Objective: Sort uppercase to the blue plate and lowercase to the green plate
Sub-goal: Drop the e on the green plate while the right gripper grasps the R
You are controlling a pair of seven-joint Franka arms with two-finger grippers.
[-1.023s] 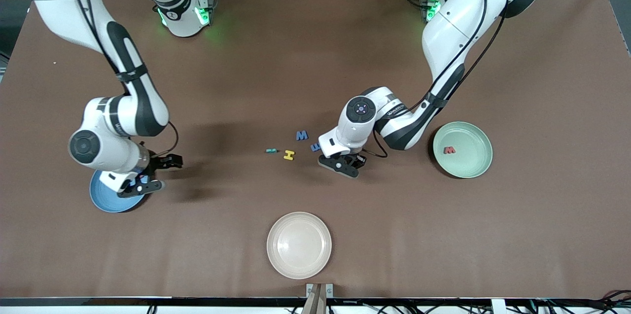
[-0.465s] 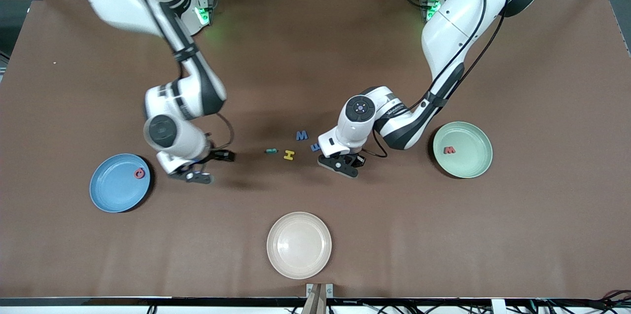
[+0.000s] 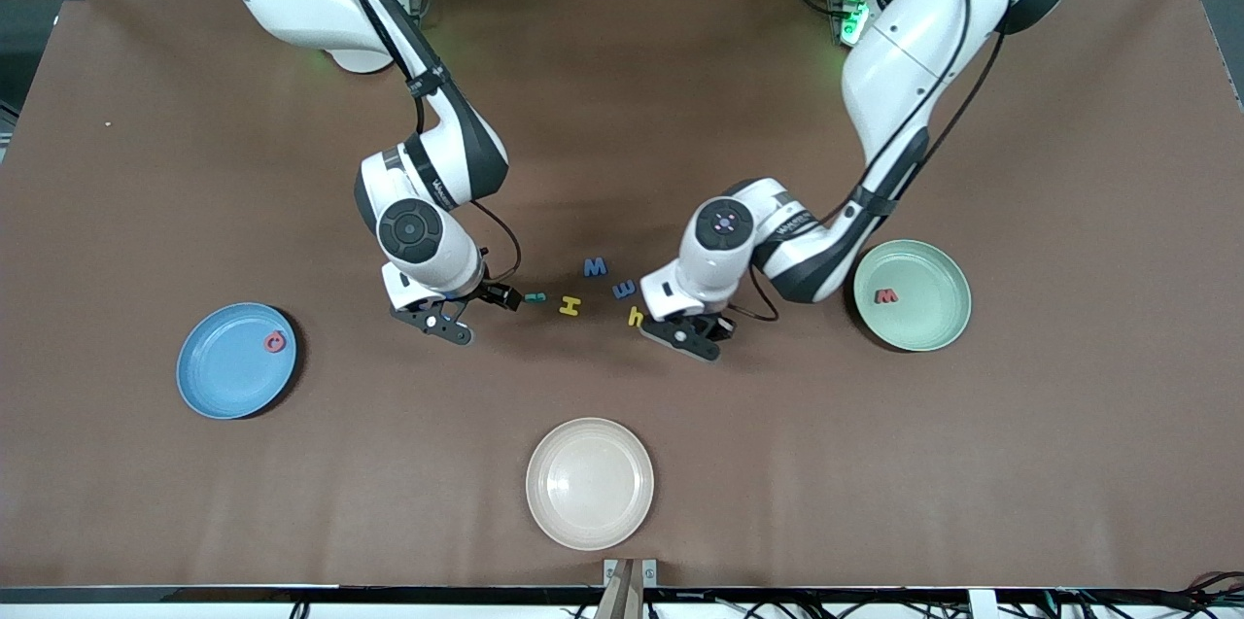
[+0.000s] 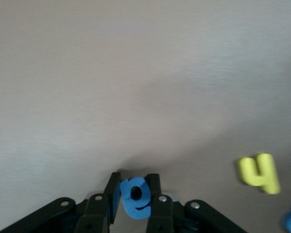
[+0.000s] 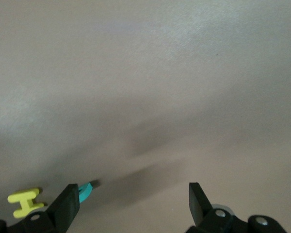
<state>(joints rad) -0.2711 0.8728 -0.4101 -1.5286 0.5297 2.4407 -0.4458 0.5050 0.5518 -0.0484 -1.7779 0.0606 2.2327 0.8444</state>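
My left gripper (image 3: 685, 332) is shut on a blue lowercase a (image 4: 136, 196), low over the table beside the yellow h (image 3: 637, 316) (image 4: 259, 172). My right gripper (image 3: 445, 318) (image 5: 133, 199) stands open well above the table, one finger beside the teal R (image 3: 535, 296) (image 5: 85, 191). The yellow H (image 3: 570, 306) (image 5: 25, 201), the larger blue M (image 3: 595, 266) and the small blue m (image 3: 624, 289) lie between the two grippers. A red Q (image 3: 276, 342) lies in the blue plate (image 3: 219, 376). A red w (image 3: 885, 296) lies in the green plate (image 3: 923, 327).
A cream-white plate (image 3: 590, 522) stands near the table's front edge, nearer to the front camera than the letters. The brown table top (image 3: 826, 464) surrounds the plates. Both arms reach down from the robots' side toward the middle.
My right arm has swung from the blue plate, leaving the red Q there, over to the teal R. My left gripper has closed on the blue a and shifted, uncovering the yellow h.
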